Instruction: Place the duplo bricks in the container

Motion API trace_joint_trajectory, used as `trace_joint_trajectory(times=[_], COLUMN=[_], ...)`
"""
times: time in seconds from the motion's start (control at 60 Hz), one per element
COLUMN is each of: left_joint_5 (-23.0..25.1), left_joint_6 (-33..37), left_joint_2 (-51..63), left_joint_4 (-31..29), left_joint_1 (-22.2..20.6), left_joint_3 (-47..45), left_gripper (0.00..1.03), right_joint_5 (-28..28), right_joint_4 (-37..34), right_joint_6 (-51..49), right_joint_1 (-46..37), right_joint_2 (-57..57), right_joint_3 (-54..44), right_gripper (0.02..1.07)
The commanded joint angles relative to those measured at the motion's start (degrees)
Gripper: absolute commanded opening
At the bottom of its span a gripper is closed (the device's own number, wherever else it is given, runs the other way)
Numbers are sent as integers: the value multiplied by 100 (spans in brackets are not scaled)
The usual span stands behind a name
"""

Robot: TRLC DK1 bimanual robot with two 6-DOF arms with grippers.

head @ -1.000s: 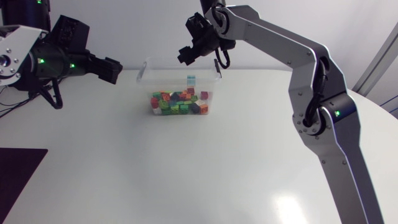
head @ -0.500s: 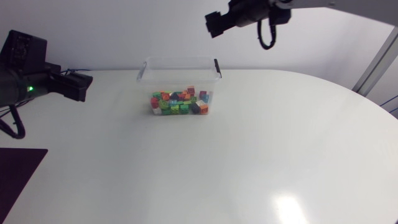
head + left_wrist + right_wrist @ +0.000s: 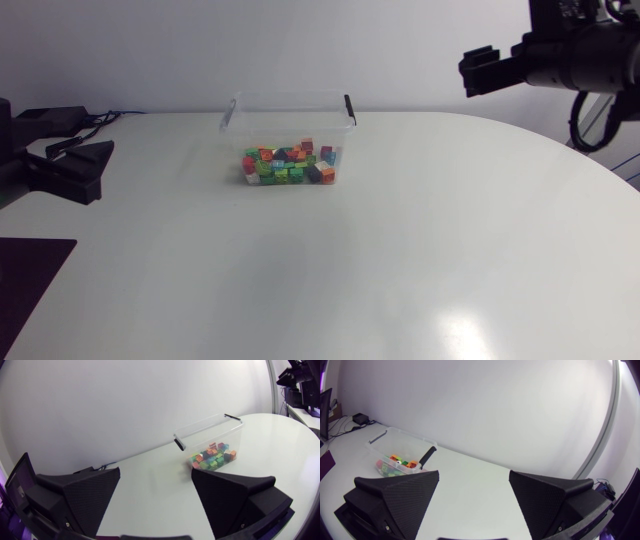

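Inside the container (image 3: 288, 96), duplo bricks (image 3: 288, 166) heaped, left pincer (image 3: 156, 477) spread, right pincer (image 3: 474, 477) spread.

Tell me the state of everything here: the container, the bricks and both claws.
Container: upright, no lid on, holding the bricks.
Bricks: piled inside the container.
Left claw: open, empty, away from the container.
Right claw: open, empty, away from the container.

Head looks down; 2 wrist views share the container (image 3: 290, 112).
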Motion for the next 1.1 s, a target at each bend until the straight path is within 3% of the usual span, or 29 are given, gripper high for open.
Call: trace_joint_trajectory(times=[0.0,0.283,0.717,1.083], left_joint_5=[-18,52,280,173], left_joint_6=[124,115,98,-611], left_joint_2=[-315,-1054,-1809,-2537], left_joint_4=[-50,-208,-314,237], left_joint_1=[52,184,491,348], left_joint_3=[-220,-677,-1345,-2216], left_gripper=[99,99,99,99], right_joint_5=[147,235,235,-37], right_joint_4=[190,375,-109,250], right_joint_6=[-21,-117,-232,230], right_joint_1=[-114,-448,-755,-874], right_joint_2=[-616,-2461,-4782,-5587], right_joint_3=[-492,-1960,-3480,-4539], right_gripper=[103,103,103,103])
